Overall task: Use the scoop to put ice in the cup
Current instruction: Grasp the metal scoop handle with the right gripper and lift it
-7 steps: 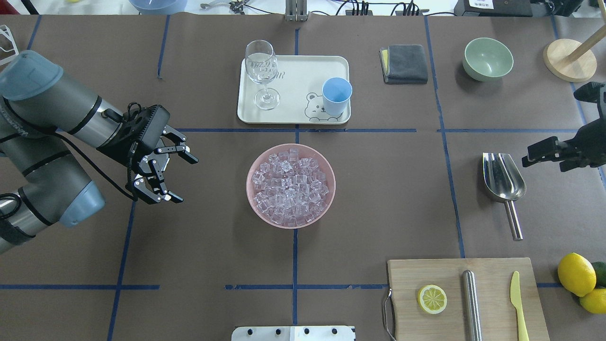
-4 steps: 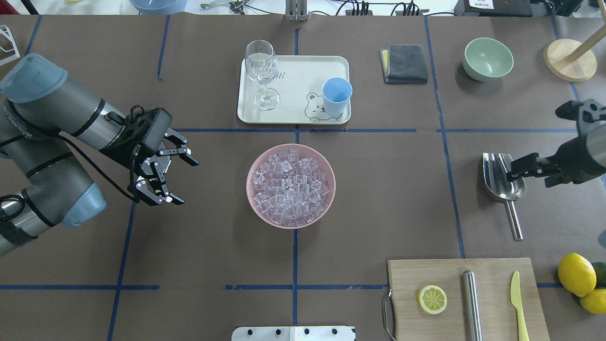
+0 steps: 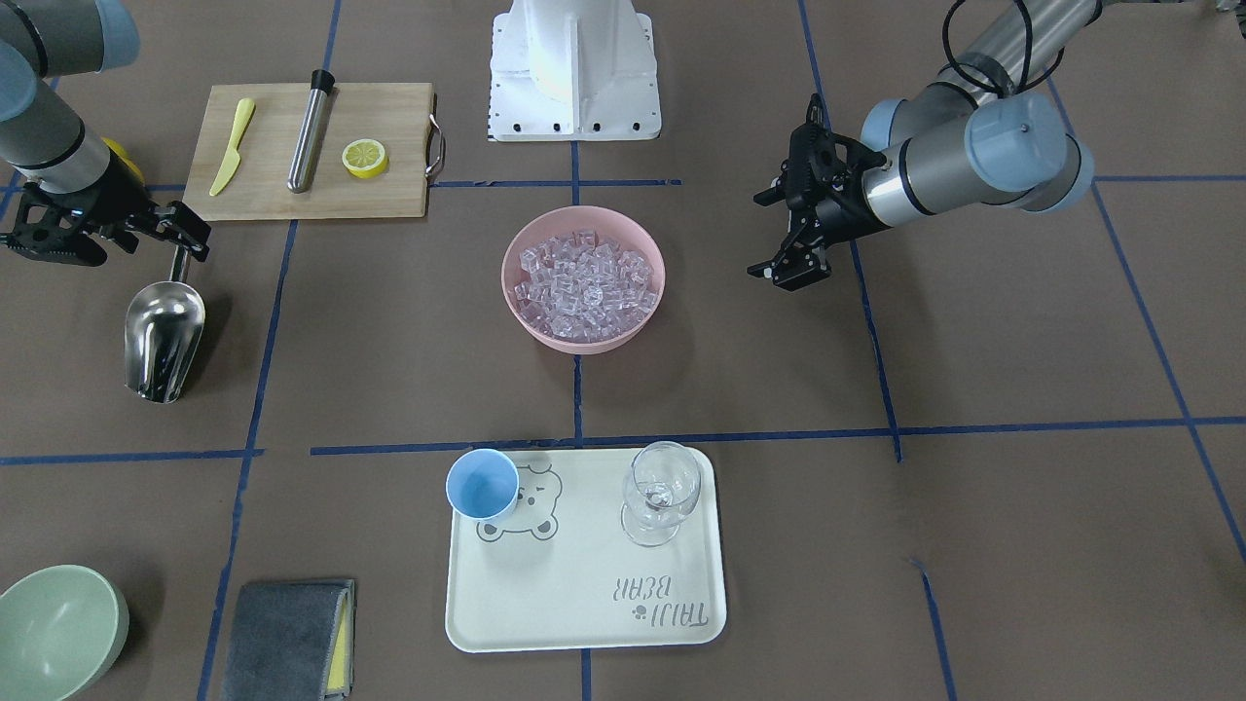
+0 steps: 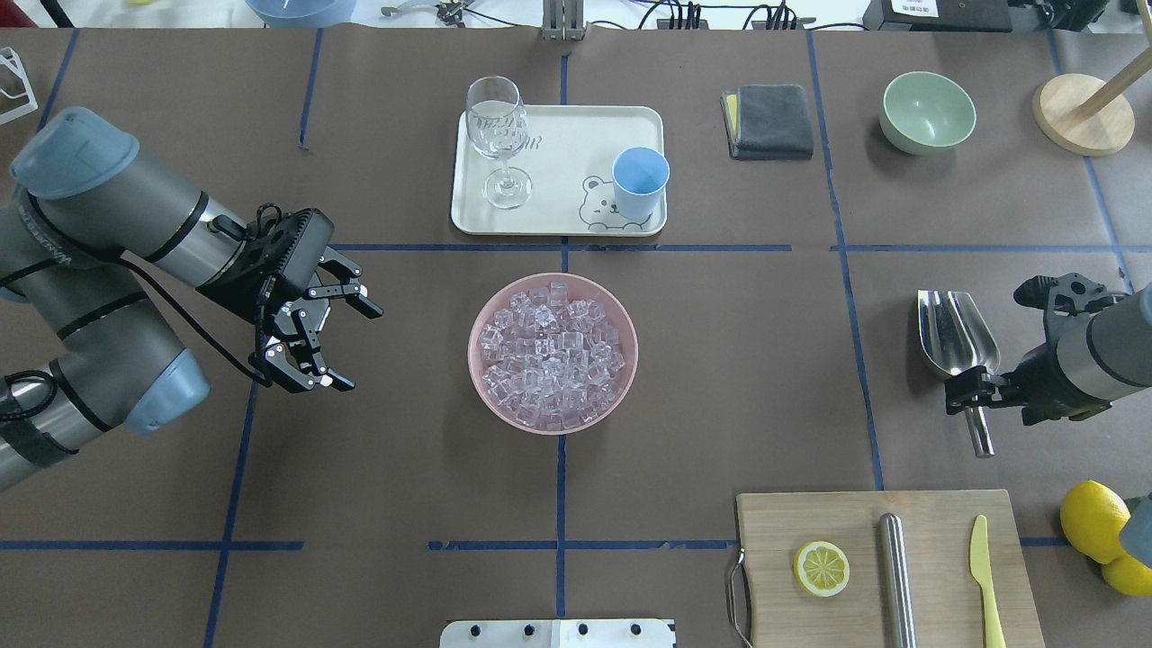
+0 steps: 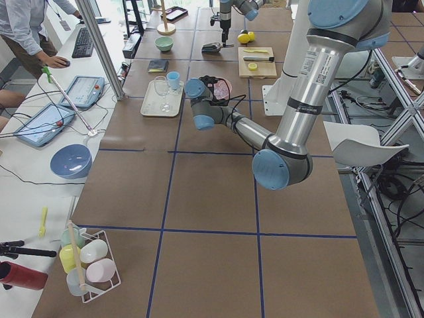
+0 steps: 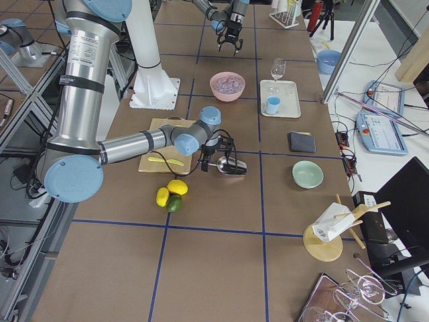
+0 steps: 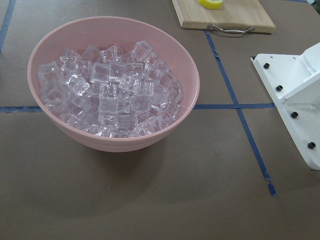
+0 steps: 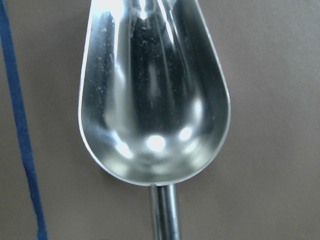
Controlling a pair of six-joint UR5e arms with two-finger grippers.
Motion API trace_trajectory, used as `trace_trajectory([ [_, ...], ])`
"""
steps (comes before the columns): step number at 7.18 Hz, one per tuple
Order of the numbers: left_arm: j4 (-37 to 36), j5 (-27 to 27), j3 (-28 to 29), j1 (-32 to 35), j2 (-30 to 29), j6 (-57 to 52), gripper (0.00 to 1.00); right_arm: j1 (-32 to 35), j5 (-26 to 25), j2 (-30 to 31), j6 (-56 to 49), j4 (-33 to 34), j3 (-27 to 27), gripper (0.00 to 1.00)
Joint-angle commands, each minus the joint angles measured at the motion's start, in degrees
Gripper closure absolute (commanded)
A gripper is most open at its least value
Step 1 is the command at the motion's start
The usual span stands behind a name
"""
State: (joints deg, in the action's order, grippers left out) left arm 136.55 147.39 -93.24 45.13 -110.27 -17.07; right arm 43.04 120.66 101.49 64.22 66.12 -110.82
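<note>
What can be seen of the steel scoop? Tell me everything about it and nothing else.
The scoop looks like shiny bare steel: a deep rounded trough, open at its far end, joined to a thin straight round handle. It is empty and lies trough-up on the brown table cover on the robot's right side, handle pointing back toward the robot. The right gripper is over the handle just behind the trough; it is open and not gripping it yet. Nothing else touches the scoop.
</note>
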Motion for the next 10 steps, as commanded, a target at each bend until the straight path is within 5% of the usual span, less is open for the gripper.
trace_trajectory([
  [1, 0.0, 0.0, 0.0, 0.0, 0.1, -0.1, 0.00, -2.2, -0.2, -0.4, -0.1, 0.0, 0.6, 0.07],
  [2, 0.0, 0.0, -0.3, 0.0, 0.1, 0.0, 0.00, -3.0, -0.3, -1.2, -0.1, -0.1, 2.5, 0.08],
  [3, 0.0, -0.1, -0.4, 0.0, 0.5, -0.1, 0.00, -3.0, -0.2, -1.4, -0.1, 0.1, 2.9, 0.28],
  [4, 0.0, -0.1, -0.4, 0.0, 0.4, -0.1, 0.00, -2.8, 0.2, -1.5, -0.1, 0.1, 2.8, 0.71],
  [5, 0.0, -0.1, -0.3, 0.0, 0.4, -0.1, 0.00, -2.6, 0.6, -1.4, -0.3, 0.1, 2.5, 1.00],
  [10, -0.1, -1.0, -0.1, 0.0, 0.2, 0.0, 0.00, 3.7, 0.5, 0.6, 0.5, 0.5, -5.3, 1.00],
])
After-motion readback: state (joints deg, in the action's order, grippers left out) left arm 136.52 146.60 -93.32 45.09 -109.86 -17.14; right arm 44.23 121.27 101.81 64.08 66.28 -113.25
